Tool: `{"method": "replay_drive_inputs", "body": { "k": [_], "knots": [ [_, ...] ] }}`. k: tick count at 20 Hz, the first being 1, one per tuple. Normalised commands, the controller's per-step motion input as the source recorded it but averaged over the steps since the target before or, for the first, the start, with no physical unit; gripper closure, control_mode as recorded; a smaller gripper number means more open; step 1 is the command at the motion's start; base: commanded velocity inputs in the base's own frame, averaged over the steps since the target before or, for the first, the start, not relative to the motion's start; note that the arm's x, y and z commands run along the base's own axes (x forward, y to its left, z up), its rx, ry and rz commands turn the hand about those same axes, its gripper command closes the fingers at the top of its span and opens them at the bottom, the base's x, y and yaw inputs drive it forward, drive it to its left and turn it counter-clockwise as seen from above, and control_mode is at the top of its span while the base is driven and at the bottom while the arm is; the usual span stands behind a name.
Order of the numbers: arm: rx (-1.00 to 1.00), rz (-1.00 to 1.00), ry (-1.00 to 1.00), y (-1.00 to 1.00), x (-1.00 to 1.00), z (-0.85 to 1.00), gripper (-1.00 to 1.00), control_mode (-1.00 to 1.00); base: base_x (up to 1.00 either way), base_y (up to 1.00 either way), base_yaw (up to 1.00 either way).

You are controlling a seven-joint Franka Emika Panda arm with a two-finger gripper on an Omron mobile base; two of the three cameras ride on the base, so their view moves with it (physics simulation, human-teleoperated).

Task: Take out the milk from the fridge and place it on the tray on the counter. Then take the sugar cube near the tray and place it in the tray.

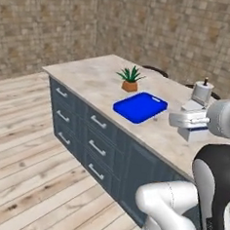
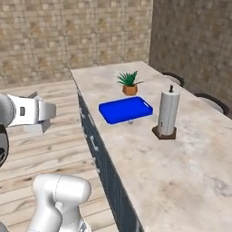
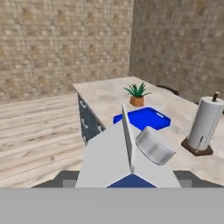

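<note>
Nearest the hand camera, the milk (image 3: pixel 118 164) fills the lower middle of the hand view, its white gabled roof and top seam pointing toward 12 o'clock, a blue patch at its base. The gripper (image 1: pixel 197 124) appears closed on the carton, though its fingertips are hidden behind the carton and the exact grip width cannot be read; in the left base view a white block with a blue band sits at the end of the hand, level with the counter edge. The carton looks light and fairly stiff but crushable at the gable, with smooth coated sides, so the robot should judge a firm hold low on the flat walls safer than a pinch on the roof. Beyond it, at about 1 o'clock, lies the counter (image 2: pixel 181 163) with the tray (image 2: pixel 125 109) flat and bare on it, a roll holder (image 2: pixel 167 113) at the tray's 4 o'clock. A tiny speck just off the tray's near rim may be the sugar cube (image 2: pixel 131 122). Farthest, a potted plant (image 2: pixel 129 84) stands behind the tray.
</note>
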Motion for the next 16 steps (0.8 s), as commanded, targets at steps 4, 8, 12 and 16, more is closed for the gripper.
{"method": "replay_drive_inputs", "body": {
  "k": [4, 8, 12, 16],
  "knots": [
    [0.0, 0.0, 0.0, 0.0, 0.0, 0.0, 1.0, 1.0, 1.0, 0.66, -0.28],
    [0.0, 0.0, 0.0, 0.0, 0.0, 0.0, 1.0, 1.0, 1.0, 0.12, -0.25],
    [0.0, 0.0, 0.0, 0.0, 0.0, 0.0, 1.0, 1.0, 0.94, 0.85, -0.48],
    [0.0, 0.0, 0.0, 0.0, 0.0, 0.0, 1.0, 1.0, 0.57, 0.89, -0.68]
  ]
}}
